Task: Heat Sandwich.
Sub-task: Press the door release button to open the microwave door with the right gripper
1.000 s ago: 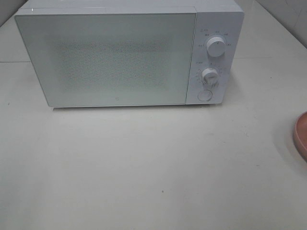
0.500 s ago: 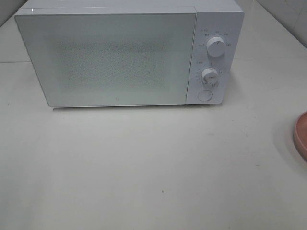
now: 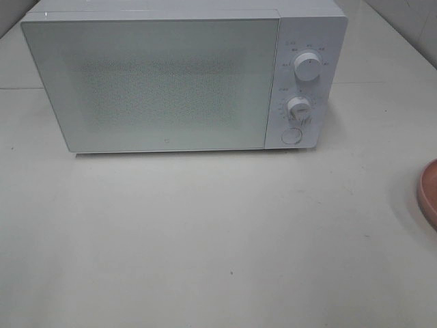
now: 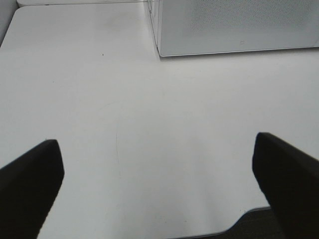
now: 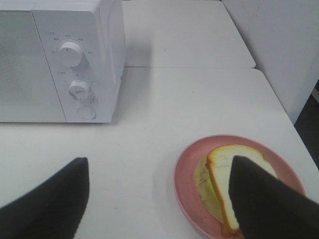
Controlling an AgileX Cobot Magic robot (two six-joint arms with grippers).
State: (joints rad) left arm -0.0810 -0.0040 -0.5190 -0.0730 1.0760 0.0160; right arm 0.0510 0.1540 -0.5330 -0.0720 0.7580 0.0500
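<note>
A white microwave [image 3: 184, 75] with its door shut stands at the back of the table. It also shows in the left wrist view [image 4: 234, 25] and the right wrist view [image 5: 55, 59]. The sandwich [image 5: 219, 184] of pale bread and green lettuce lies on a round pink plate [image 5: 187, 174] at the table's right side. Only the plate's edge [image 3: 429, 191] shows in the high view. My right gripper [image 5: 159, 199] is open above the table beside the plate, one finger [image 5: 264, 199] overlapping the sandwich in view. My left gripper [image 4: 159, 179] is open over bare table.
The microwave has two round knobs [image 3: 307, 66] and a round button [image 3: 291, 136] on its right panel. The table's [image 3: 205, 232] front edge shows in the left wrist view [image 4: 239, 221]. A white wall [image 5: 279, 45] stands to the right of the table.
</note>
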